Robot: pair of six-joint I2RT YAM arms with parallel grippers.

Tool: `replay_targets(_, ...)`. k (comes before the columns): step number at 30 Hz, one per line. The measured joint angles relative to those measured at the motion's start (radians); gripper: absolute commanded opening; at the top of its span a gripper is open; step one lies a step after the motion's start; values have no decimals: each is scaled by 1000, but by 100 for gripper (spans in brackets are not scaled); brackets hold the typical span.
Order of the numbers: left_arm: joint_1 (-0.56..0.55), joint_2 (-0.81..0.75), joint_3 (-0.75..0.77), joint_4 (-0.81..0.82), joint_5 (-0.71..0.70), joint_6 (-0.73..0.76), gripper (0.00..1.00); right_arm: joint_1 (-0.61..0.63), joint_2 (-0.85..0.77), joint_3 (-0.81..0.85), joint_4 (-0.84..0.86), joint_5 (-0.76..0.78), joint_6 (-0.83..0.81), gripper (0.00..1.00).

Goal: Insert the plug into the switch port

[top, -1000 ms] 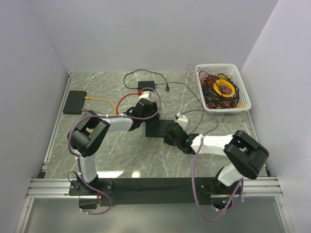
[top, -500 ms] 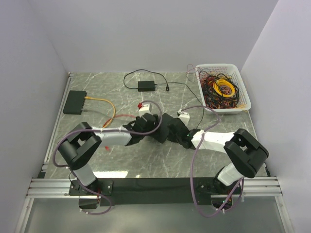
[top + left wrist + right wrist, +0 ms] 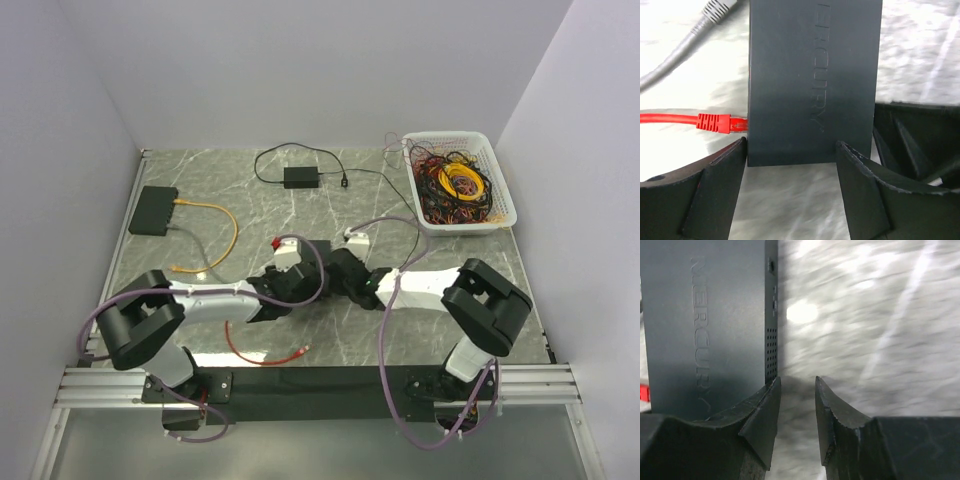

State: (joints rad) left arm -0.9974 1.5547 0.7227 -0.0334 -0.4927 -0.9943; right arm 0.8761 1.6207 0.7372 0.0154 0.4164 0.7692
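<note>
At the middle of the tabletop, the red plug is sitting in the side of the switch, perhaps unlatched. The left fingers are gaping wide at the switch's near edge, and the right fingers are standing narrow and empty. A brush from either risks dislodging the plug.

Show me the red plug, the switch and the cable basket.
red plug (image 3: 715, 123), left wrist view, on its ribbed boot.
switch (image 3: 812, 75), left wrist view, on its dark top face.
cable basket (image 3: 503, 182), top external view, on its right wall.
</note>
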Motion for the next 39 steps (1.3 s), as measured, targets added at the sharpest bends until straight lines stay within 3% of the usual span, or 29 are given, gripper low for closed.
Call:
replay_targets(5, 2, -68, -11, -131, -50, 6, 84, 62, 19, 15, 31, -34, 26, 42)
replay_targets(6, 4, -81, -11, -152, -55, 14, 99, 68, 20, 15, 38, -46, 30, 42)
replay_targets(19, 154, -293, -55, -95, -21, 237, 99, 187, 11, 18, 27, -88, 77, 41)
replay_targets(24, 242, -299, -96, -8, 56, 293, 99, 185, -145, -50, -106, -7, 81, 41)
replay_targets(27, 260, -307, -120, 21, 89, 303, 99, 150, -301, -82, -205, 60, 87, 40)
replay_targets(32, 245, -331, -151, 79, 144, 298, 99, -40, -472, -144, -270, 72, 78, 41)
replay_targets(39, 78, -311, -153, 80, 122, 253, 99, -149, -348, -95, -367, 35, 66, 43)
